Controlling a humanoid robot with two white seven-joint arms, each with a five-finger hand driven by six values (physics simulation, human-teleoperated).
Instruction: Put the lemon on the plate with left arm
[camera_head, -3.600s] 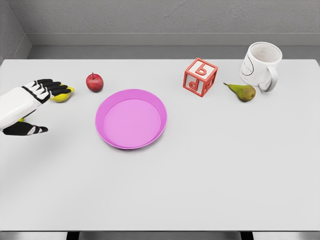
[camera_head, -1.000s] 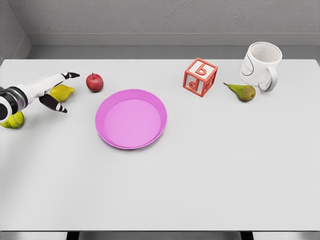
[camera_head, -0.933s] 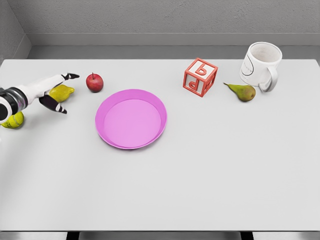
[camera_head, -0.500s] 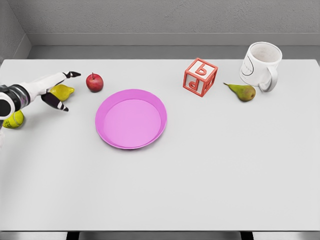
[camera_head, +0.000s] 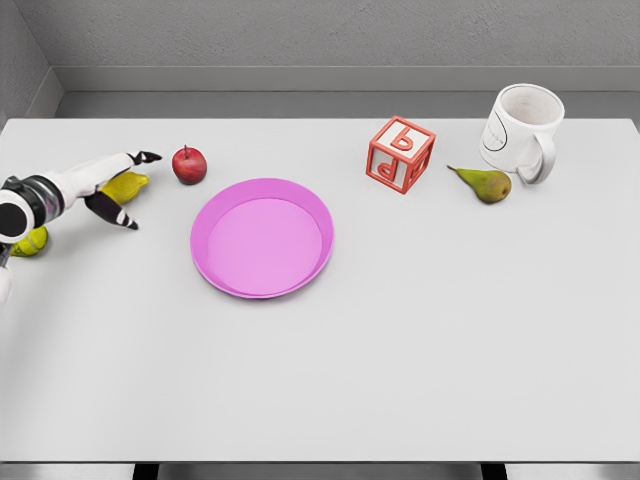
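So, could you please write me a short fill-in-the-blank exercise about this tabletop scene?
1. The plate is ____ in colour.
2. The red apple sits to the ____ of the lemon.
3. The pear lies beside the white ____.
4. The left hand is at the ____.

Missing words: pink; right; mug; lemon

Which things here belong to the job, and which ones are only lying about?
For the job: lemon, plate, left robot hand.

Only lying about: apple, letter block, pear, mug, green ball.
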